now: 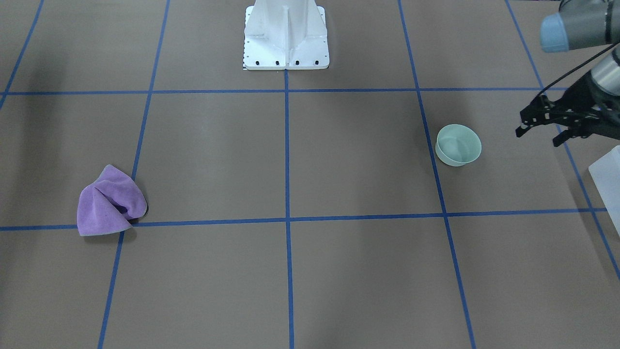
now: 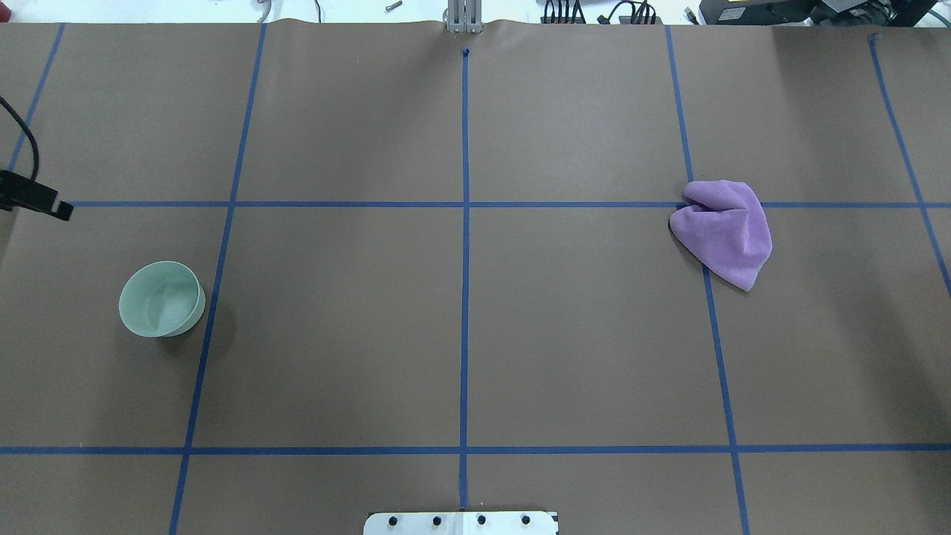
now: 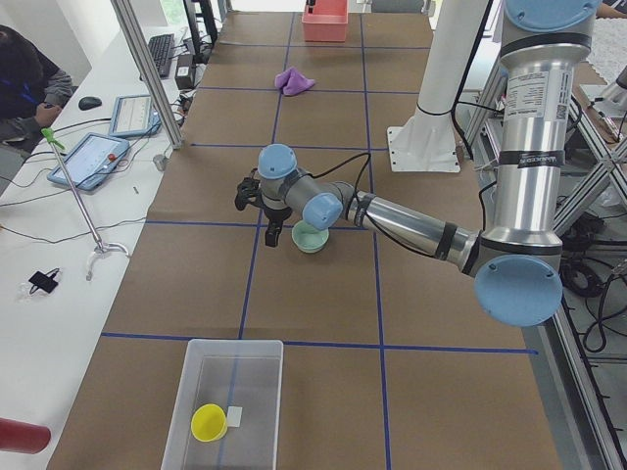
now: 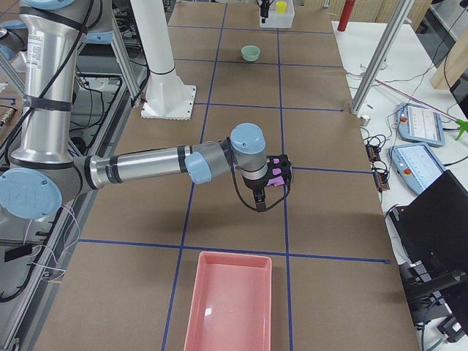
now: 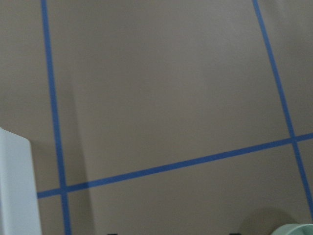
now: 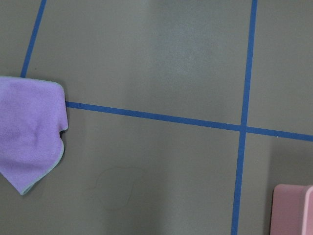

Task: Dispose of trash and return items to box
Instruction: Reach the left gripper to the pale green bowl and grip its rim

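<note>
A mint-green bowl (image 1: 458, 144) stands upright on the brown table, also seen from overhead (image 2: 162, 299). My left gripper (image 1: 538, 137) hovers beside it, toward the table's end, open and empty. A crumpled purple cloth (image 1: 110, 201) lies on the other half of the table (image 2: 724, 232) and at the left edge of the right wrist view (image 6: 29, 132). My right gripper (image 4: 263, 191) shows only in the right side view, hovering beside the cloth (image 4: 276, 174). It is open.
A clear box (image 3: 223, 411) holding a yellow cup (image 3: 209, 422) sits at the table's left end; its corner shows in the front view (image 1: 608, 174). A pink tray (image 4: 230, 303) sits at the right end. The robot's white base (image 1: 286, 34) is at the table's middle.
</note>
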Motion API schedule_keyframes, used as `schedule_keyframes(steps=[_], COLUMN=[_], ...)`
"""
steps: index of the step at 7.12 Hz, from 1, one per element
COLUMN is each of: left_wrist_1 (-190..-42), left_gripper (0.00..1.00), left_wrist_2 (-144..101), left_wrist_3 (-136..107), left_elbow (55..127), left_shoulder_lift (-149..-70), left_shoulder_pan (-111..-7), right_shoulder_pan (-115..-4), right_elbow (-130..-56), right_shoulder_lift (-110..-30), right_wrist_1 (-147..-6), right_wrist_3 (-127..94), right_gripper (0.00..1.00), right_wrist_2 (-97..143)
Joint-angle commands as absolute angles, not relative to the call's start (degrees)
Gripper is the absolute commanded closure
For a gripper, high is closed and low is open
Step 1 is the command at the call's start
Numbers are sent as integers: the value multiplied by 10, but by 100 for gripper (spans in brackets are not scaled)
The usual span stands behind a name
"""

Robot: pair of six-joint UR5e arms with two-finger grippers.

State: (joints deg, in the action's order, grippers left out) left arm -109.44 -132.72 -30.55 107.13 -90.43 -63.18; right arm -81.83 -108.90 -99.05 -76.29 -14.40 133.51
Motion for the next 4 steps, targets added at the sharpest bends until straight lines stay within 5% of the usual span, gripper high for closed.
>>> schedule_keyframes(steps=[1,4], left_wrist_1=[-1135,-1197], left_gripper=[2,3], left_wrist_2=[-1246,-1225], left_wrist_3=[-378,-383], left_elbow=[1070,993], left_shoulder_lift=[-897,-909], left_shoulder_pan=[-513,-490], right_shoulder_pan=[-818,-818], right_elbow=[-1089,-1088], right_shoulder_lift=[-991,-991], right_wrist_1=[-763,-763], right_wrist_3=[-143,-143], right_gripper=[0,0], right_wrist_2=[1335,1334])
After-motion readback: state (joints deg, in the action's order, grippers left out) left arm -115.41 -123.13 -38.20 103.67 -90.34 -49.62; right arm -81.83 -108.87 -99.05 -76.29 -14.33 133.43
